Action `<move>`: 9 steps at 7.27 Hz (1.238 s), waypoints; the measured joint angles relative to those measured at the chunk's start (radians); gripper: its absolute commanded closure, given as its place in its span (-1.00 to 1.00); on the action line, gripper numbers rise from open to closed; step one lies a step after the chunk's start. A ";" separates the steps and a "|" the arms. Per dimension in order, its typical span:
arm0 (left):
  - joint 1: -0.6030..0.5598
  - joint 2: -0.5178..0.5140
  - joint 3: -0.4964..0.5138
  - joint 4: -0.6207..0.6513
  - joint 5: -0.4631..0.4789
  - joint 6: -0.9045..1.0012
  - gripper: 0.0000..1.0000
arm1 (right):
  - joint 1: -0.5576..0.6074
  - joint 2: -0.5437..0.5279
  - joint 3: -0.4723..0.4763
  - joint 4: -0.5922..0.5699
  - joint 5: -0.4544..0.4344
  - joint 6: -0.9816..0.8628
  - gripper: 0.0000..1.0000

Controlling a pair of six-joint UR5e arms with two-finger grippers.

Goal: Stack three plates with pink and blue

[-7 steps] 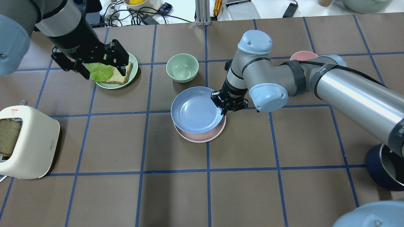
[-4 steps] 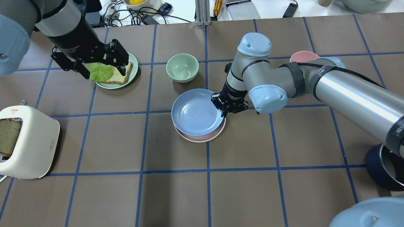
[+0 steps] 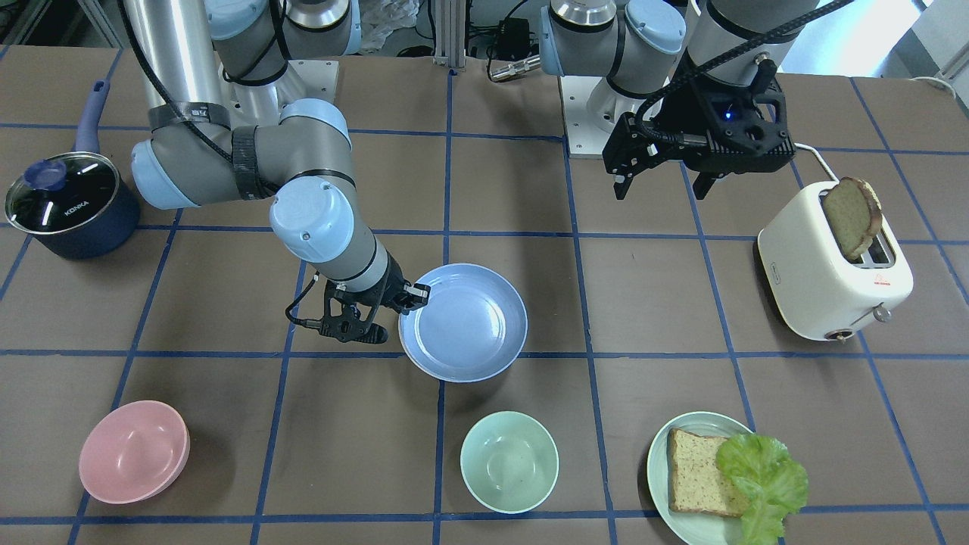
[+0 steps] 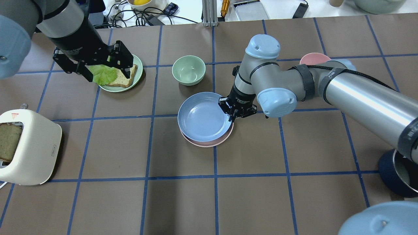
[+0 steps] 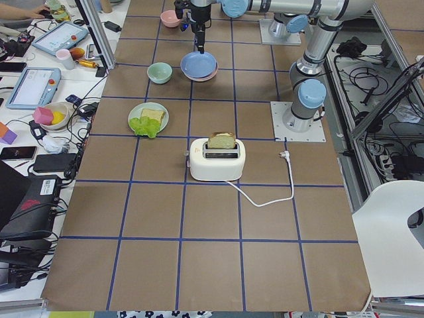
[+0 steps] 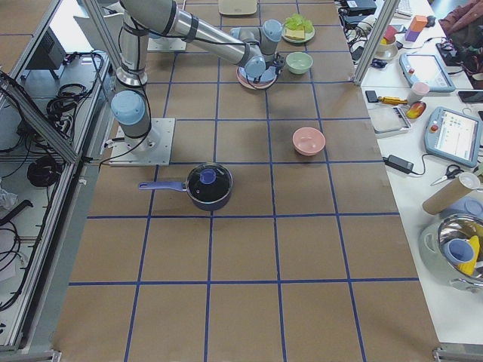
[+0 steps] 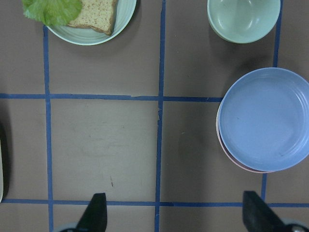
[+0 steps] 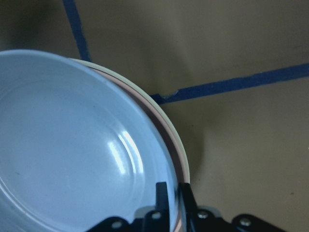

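My right end effector (image 4: 233, 116) is still pinching the blue plate (image 4: 202, 116) by its rim, easing it lower onto the pink plate (image 4: 209, 143) mid-worktop (image 4: 114, 147). Probably seated now, so release next. Left end effector (image 3: 661, 185) is hanging open.

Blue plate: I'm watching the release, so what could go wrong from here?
The right claw pinches the blue plate at its rim, off-centre over the pink plate: released here, it may settle tilted or slide. The claw also sits close to the pink plate beneath, so withdrawing could drag the stack.
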 measured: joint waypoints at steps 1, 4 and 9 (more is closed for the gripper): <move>0.000 0.000 0.000 0.000 0.000 0.000 -1.00 | 0.000 0.000 -0.003 0.000 0.000 0.001 -1.00; 0.001 0.000 0.000 0.000 0.000 0.000 -1.00 | -0.003 -0.005 -0.028 0.002 0.001 -0.002 -1.00; 0.000 0.000 0.000 0.000 0.000 0.000 -1.00 | -0.015 -0.035 -0.139 0.011 -0.087 -0.129 -1.00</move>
